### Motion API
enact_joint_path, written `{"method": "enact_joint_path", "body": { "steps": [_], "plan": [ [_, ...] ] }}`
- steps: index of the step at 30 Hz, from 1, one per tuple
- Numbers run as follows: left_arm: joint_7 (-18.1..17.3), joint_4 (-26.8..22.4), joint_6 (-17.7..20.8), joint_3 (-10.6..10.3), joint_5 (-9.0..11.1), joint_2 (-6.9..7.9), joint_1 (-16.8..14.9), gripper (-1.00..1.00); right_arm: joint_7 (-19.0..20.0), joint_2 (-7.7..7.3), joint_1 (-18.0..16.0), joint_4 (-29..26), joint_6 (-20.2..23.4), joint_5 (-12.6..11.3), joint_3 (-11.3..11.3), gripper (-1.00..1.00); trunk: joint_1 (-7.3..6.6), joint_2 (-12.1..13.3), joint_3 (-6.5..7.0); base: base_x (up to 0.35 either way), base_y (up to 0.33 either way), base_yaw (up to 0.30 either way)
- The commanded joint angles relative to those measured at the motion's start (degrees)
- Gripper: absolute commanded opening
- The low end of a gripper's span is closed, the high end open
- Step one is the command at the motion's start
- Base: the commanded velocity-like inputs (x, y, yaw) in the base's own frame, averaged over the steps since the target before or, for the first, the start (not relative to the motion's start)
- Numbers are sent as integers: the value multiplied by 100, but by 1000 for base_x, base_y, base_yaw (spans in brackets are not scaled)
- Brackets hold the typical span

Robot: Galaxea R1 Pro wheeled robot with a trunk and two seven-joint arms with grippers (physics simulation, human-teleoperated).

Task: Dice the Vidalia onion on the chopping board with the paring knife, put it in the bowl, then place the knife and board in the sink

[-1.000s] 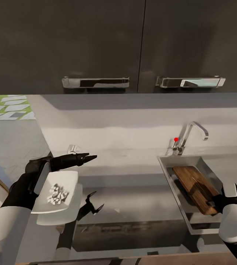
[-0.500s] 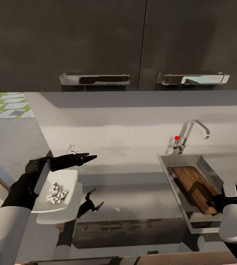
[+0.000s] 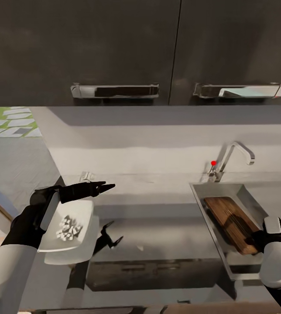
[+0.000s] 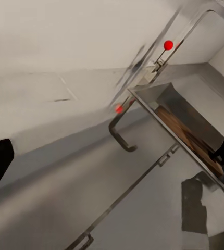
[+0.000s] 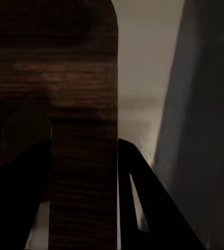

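Two dark wall cupboards [image 3: 114, 48] with chrome handles [image 3: 114, 90] hang above a pale backsplash [image 3: 149, 144], where a small white fitting [image 3: 86, 176], perhaps a socket, sits low down.

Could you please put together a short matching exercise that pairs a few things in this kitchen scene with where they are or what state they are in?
Things:
1. chopping board
2. diced onion
3. right gripper
4. faucet

Places or states:
A. lying in the white bowl
B. standing at the far edge of the sink, with a red-tipped lever
C. held slanted inside the sink
D. fingers on either side of the board's edge

Pairs: 1-C, 2-A, 3-D, 4-B
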Motion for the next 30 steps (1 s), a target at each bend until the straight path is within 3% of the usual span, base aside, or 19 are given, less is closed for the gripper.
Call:
{"method": "enact_joint_path", "body": {
  "steps": [1, 30],
  "plan": [
    [-6, 1, 36, 1, 24, 1, -5, 100, -48, 0, -6, -8, 4, -56, -1, -100, 4, -12, -16, 148, 0, 41],
    [-6, 1, 36, 1, 24, -6, -5, 100, -48, 0, -6, -8, 11, -56, -1, -100, 4, -12, -109, 24, 0, 4]
  ]
}}
